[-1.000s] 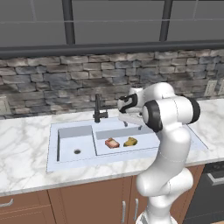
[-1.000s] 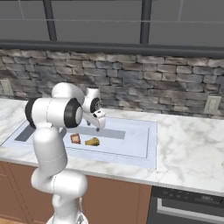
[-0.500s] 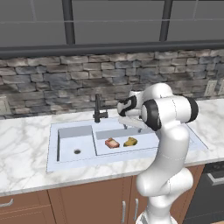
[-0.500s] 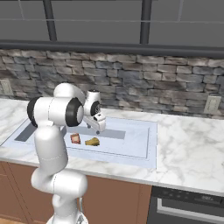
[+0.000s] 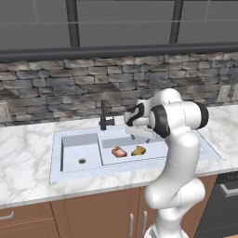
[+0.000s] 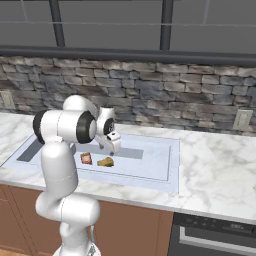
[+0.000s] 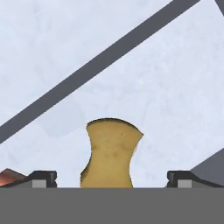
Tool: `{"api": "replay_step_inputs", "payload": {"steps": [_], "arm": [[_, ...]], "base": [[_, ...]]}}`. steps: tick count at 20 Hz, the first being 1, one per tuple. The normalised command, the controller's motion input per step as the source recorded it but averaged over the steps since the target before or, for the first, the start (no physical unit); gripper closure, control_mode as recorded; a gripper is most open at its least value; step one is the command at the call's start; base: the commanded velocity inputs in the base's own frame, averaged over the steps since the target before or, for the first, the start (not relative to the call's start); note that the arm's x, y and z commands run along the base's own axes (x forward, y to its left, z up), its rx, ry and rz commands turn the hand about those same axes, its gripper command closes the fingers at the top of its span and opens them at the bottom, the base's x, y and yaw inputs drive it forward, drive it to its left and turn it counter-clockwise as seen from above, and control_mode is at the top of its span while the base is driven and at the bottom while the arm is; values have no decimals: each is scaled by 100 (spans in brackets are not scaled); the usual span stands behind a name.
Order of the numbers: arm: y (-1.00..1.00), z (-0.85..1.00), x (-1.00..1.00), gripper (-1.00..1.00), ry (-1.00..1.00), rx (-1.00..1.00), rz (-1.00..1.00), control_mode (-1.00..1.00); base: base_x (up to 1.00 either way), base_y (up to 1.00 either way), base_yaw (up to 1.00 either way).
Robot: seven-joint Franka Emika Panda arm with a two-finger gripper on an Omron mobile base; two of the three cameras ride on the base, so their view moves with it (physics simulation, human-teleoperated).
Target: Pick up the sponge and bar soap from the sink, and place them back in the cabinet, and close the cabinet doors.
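The yellow sponge [image 5: 138,150] lies in the right basin of the pale sink [image 5: 74,168], with the pinkish-orange bar soap [image 5: 119,152] just left of it. My gripper [image 5: 135,135] hangs open a little above the sponge, pointing down. In the hand view the sponge [image 7: 111,153] sits centred between my two fingertips [image 7: 41,178], which stand wide apart and touch nothing; a corner of the soap [image 7: 8,176] shows at the lower left. From the right side, the sponge [image 6: 105,161] and soap [image 6: 86,158] lie below the gripper [image 6: 114,148]. The cabinet and its doors are in view.
A slim black faucet [image 5: 103,116] rises behind the basin divider, close to the hand's left. A stone backsplash [image 5: 56,88] runs behind the marble counter [image 5: 23,153]. Brown base cabinets [image 5: 93,216] and a dark oven [image 5: 223,204] lie below the counter.
The hand has come down from beside the faucet top toward the right basin, closer over the sponge. Sponge and soap have not moved; the jaws stay open.
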Motion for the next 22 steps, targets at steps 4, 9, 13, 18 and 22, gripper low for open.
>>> {"api": "replay_step_inputs", "payload": {"steps": [4,9,13,18,22], "arm": [[3,-13,0,-100,1,0,0,-100],[2,-13,0,-100,0,0,0,-100],[0,-12,0,-100,1,0,0,-100],[0,-11,0,-100,1,0,0,-100],[0,-14,0,-100,1,0,0,-100]], "base": [[0,0,0],[0,0,0],[0,0,0],[0,0,0],[0,0,0]]}}
